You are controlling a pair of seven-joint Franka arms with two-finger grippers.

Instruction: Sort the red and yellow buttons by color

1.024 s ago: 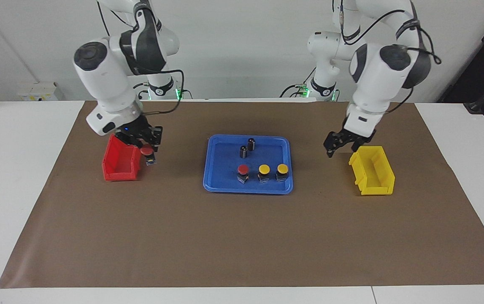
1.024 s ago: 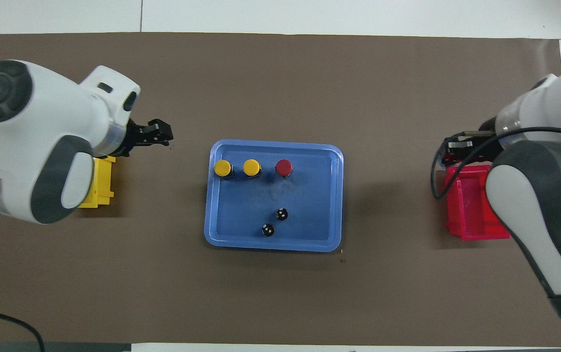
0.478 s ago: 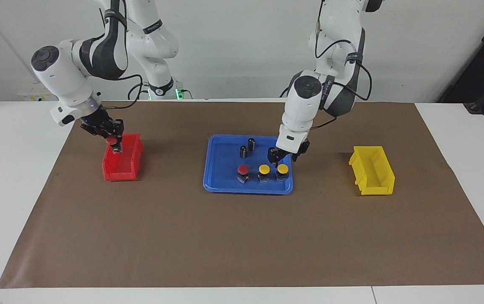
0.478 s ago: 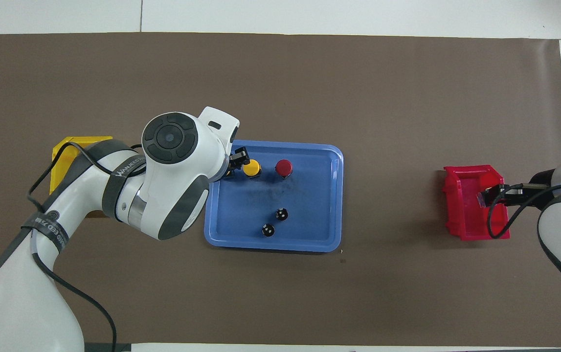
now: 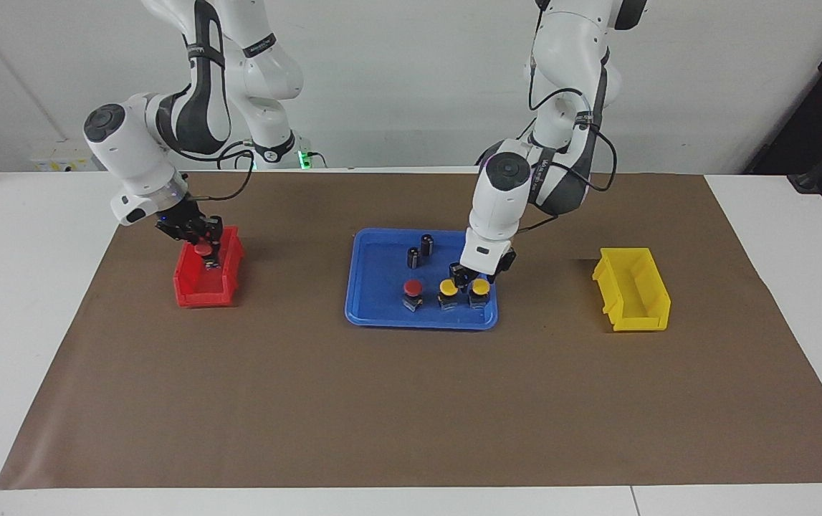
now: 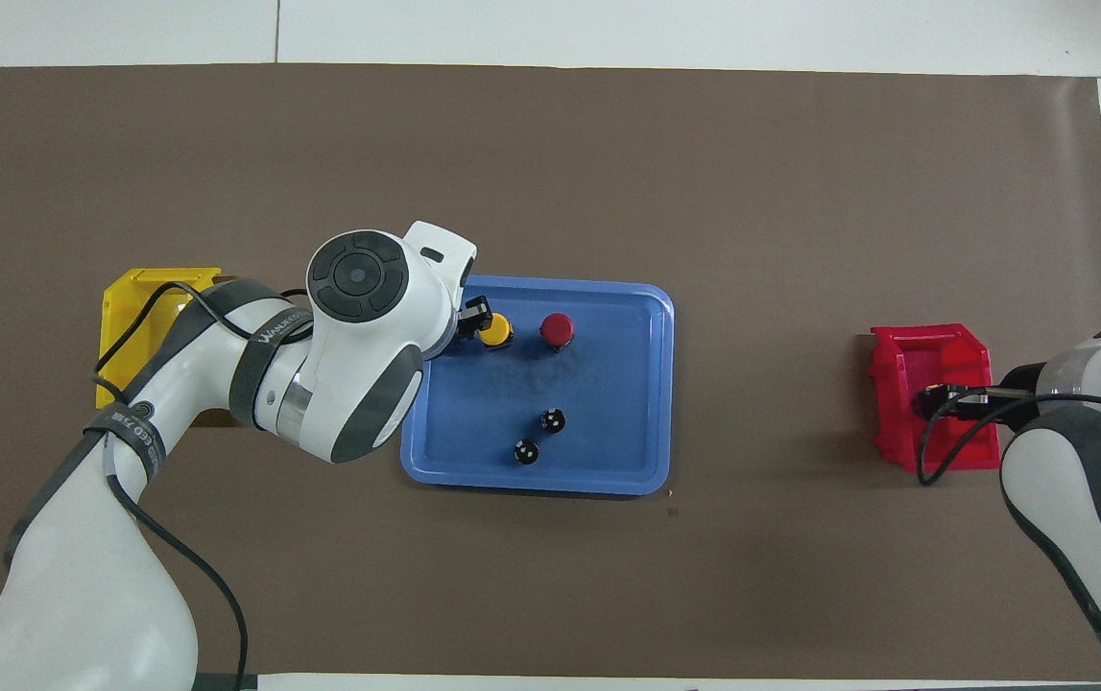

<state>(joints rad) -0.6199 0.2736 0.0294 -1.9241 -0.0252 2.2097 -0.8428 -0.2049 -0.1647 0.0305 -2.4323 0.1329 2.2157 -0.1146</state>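
Observation:
In the blue tray [image 5: 421,322] a red button [image 5: 413,288] and two yellow buttons [image 5: 448,288] [image 5: 480,287] stand in a row along the edge farthest from the robots. My left gripper [image 5: 464,275] is low over the tray, right at the two yellow buttons. The overhead view shows one yellow button [image 6: 495,329] and the red button [image 6: 557,329] beside my left gripper [image 6: 471,321]; the arm hides the other yellow one. My right gripper [image 5: 204,247] is shut on a second red button [image 5: 201,249], held just inside the red bin [image 5: 192,294].
A yellow bin [image 5: 633,290] sits toward the left arm's end of the table. Two dark capless cylinders [image 5: 426,245] [image 5: 413,256] stand in the tray's part nearer the robots. Brown paper covers the table.
My left gripper swung from beside the yellow bin to the tray and dropped down at the yellow buttons. My right gripper carried the red button from beside the red bin to over and into it.

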